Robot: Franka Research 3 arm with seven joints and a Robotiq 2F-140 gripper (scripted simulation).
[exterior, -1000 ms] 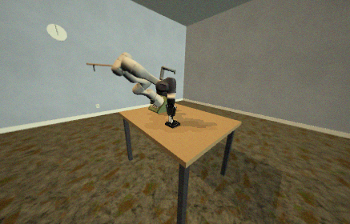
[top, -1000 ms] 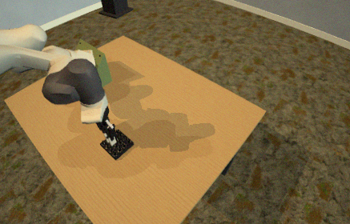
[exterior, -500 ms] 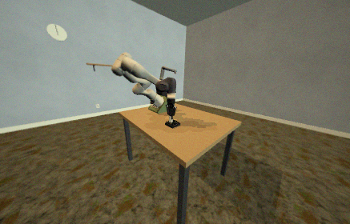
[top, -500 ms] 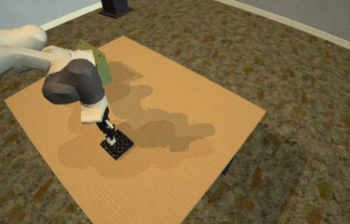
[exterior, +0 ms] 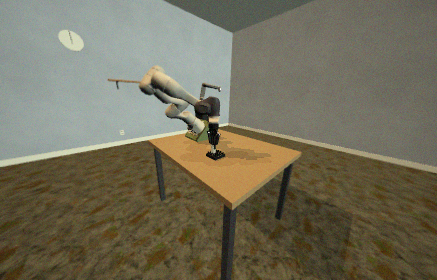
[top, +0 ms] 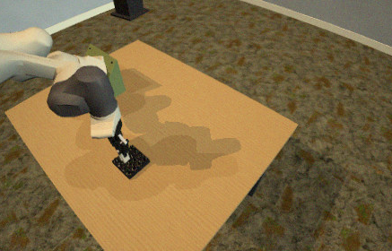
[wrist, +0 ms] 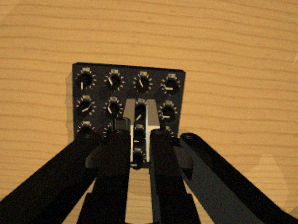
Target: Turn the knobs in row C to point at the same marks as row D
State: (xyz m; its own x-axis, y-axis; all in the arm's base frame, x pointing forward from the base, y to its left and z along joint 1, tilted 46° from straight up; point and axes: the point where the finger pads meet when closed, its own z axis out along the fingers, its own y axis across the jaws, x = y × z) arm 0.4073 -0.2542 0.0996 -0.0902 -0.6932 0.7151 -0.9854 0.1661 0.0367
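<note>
Well, patterned carpet surrounds the wood-grained table, where the knob box sits; C1 seems matched, C3 probably, C4 and C2 apparently not; the pincer stands nearly together astride C2, grip uncertain.

The top view looks steeply down on my surface from above; the exterior view faces it from farther off, past a near corner. My wrist view looks down closely between my fingers, and all three share the knob box.
</note>
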